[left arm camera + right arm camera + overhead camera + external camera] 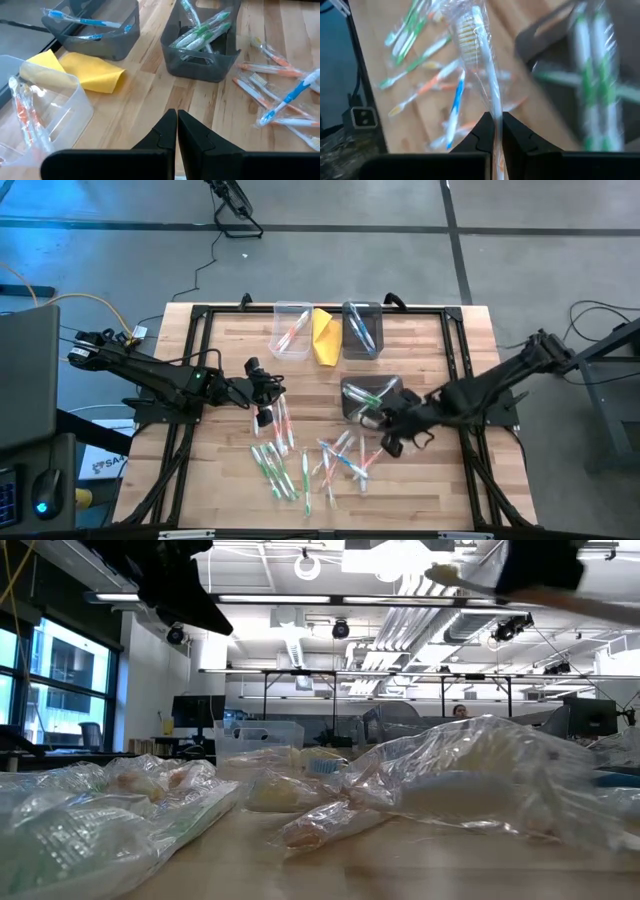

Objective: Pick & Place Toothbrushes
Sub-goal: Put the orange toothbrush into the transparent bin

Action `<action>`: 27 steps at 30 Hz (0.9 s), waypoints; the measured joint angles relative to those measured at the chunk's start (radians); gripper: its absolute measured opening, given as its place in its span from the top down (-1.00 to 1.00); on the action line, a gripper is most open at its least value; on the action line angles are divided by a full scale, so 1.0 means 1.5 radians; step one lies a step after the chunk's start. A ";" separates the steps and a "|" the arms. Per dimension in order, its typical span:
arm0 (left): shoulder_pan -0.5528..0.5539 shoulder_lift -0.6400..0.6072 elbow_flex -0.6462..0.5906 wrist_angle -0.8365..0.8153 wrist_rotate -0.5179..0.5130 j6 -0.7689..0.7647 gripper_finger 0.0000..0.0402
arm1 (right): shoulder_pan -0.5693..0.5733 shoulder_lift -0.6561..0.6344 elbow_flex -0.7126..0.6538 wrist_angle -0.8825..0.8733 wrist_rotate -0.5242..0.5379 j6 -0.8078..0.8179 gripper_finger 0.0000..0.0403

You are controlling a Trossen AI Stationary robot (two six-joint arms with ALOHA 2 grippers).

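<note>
Loose wrapped toothbrushes [300,458], white with green, orange or blue parts, lie on the wooden table's near middle. My right gripper [495,120] is above them, next to the dark bin of green toothbrushes [368,398], and is shut on one wrapped white toothbrush [479,55]. My left gripper [177,125] hovers shut, with nothing in it, over the table's left middle [265,392]. At the far edge a clear bin [290,330] holds orange toothbrushes and a dark bin [361,330] holds blue ones. My right gripper pinches the wrapped toothbrush by its handle [495,112] between the two fingers, wrapper included. The fingers slant downward from above. The bristle head [466,31] sticks out forward past the fingertips. The toothbrush [470,580] is lifted clear of the table.
A yellow folded cloth [325,335] lies between the two far bins. A black frame [200,315] runs along the table's edges. Bare wood shows between the loose toothbrushes and the far bins.
</note>
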 joint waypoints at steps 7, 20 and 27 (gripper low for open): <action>0.000 0.000 0.000 0.007 -0.002 0.032 0.95 | -0.127 -0.014 0.000 0.044 -0.054 -0.178 0.95; 0.051 0.000 0.000 0.219 0.045 0.074 0.95 | -0.292 -0.014 0.000 0.251 -0.171 -0.450 0.96; 0.174 0.010 0.000 0.318 0.269 0.102 0.95 | -0.302 -0.011 0.000 0.361 -0.182 -0.536 0.96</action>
